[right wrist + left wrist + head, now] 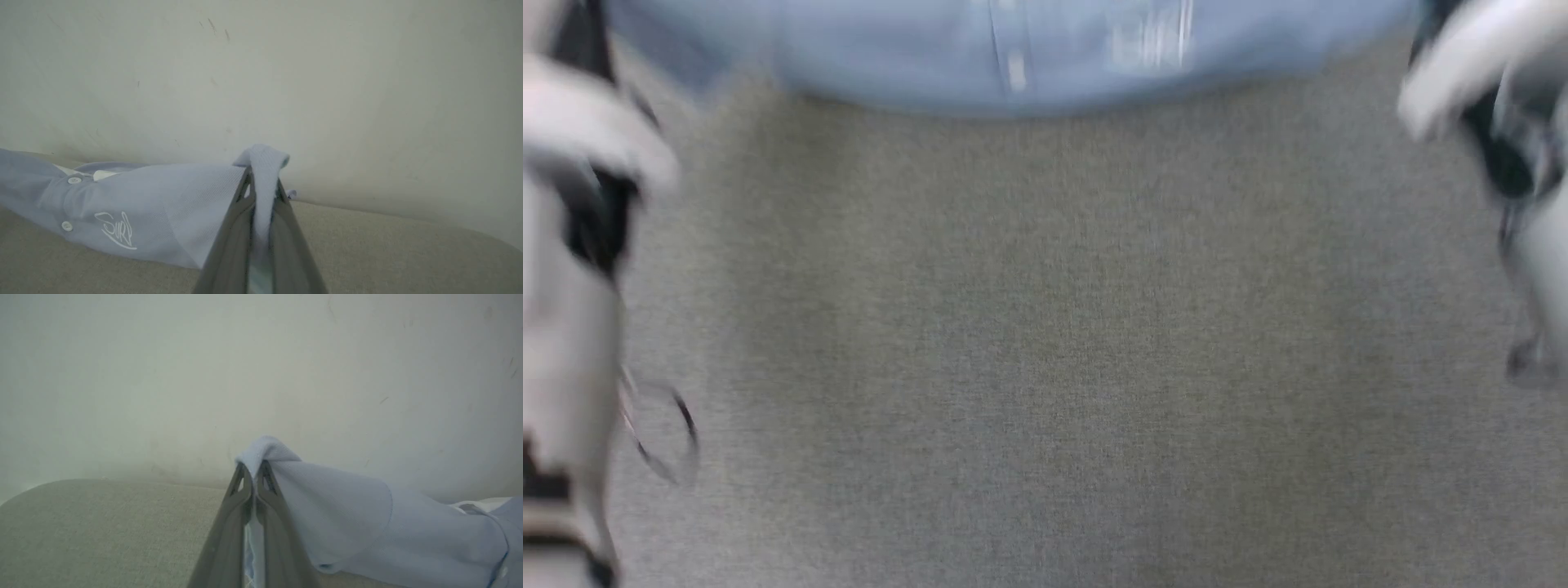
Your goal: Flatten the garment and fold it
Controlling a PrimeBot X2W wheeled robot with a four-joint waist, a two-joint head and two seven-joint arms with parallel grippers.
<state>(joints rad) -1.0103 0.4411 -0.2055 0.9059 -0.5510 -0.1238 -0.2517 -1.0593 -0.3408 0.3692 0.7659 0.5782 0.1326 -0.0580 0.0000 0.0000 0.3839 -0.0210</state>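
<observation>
The garment (1045, 57), a light blue polo shirt, lies blurred across the top edge of the head view on a grey cloth surface (1045, 343). Its placket buttons and white script logo (116, 230) show in the right wrist view. My left gripper (253, 473) is shut on a pinched fold of the garment (347, 514), which drapes off to the right. My right gripper (263, 179) is shut on another fold of the garment (163, 212), which stretches to the left. The white collar (474, 506) peeks out at the far right of the left wrist view.
A pale wall (261, 375) rises right behind the grey cloth surface in both wrist views. My pale forearms (580, 245) blur along both side edges of the head view. Open grey cloth lies between them.
</observation>
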